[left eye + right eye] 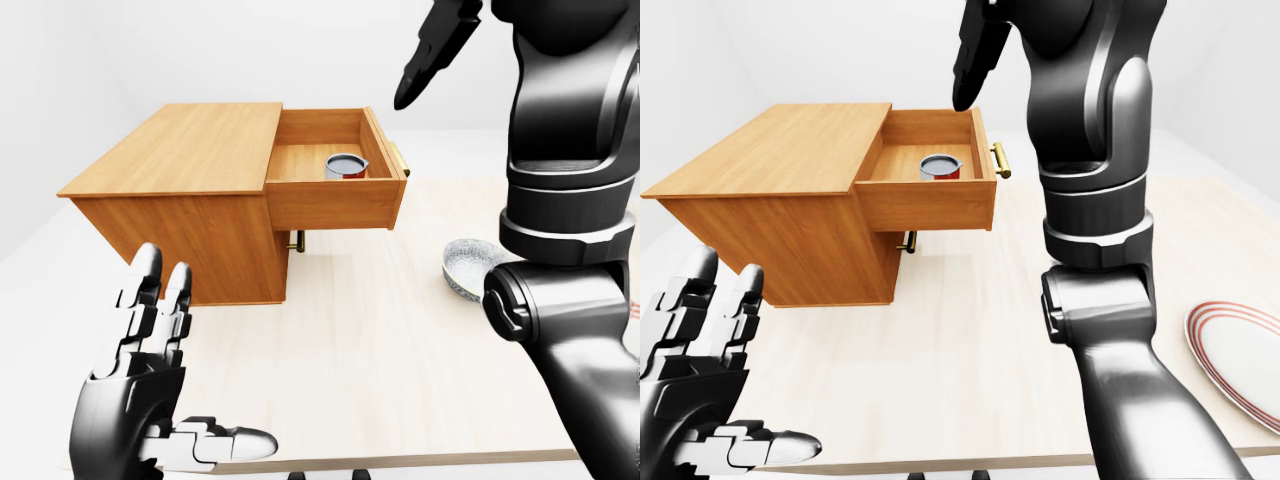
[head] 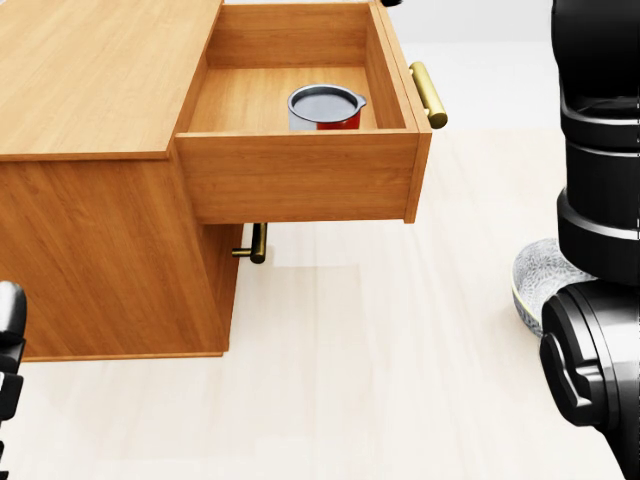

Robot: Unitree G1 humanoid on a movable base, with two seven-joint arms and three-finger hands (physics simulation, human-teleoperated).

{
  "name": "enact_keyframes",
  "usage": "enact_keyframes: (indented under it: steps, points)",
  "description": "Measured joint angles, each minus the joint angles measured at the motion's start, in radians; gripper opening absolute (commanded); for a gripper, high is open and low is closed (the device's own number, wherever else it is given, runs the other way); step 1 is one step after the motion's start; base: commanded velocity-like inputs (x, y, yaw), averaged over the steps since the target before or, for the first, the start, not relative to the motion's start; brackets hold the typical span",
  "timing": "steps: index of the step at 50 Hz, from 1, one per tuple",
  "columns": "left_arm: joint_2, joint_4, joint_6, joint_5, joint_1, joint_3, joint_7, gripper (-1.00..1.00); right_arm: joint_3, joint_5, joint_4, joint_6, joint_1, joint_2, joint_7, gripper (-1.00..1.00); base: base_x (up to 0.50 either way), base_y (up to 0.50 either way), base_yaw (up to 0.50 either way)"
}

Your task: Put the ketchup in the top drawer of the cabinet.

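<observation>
The ketchup point(image 2: 325, 107), a red container with a grey top, stands upright inside the pulled-out top drawer point(image 2: 300, 175) of the wooden cabinet point(image 1: 190, 150). A brass handle point(image 2: 428, 93) shows on the drawer's right end. My right hand point(image 1: 425, 65) hangs high above the drawer, open, with its fingers pointing down and nothing in them. It is out of the head view. My left hand point(image 1: 190, 380) is low at the bottom left of the left-eye view, open and empty, far from the cabinet.
The lower drawer is closed, with its brass handle point(image 2: 255, 243) under the open drawer. A grey bowl point(image 1: 470, 265) sits on the pale table point(image 1: 380, 360) behind my right arm. A white plate with red rings point(image 1: 1240, 350) lies at the far right.
</observation>
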Motion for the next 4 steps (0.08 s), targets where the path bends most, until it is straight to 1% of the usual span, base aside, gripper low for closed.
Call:
enact_keyframes:
  steps: [4]
  points:
    - [0.001,0.0,0.0,-0.001,0.003,0.0,0.0,1.0,0.005,-0.07,-0.194,0.0,0.082,0.002,0.0,1.0,0.0,0.0,0.0]
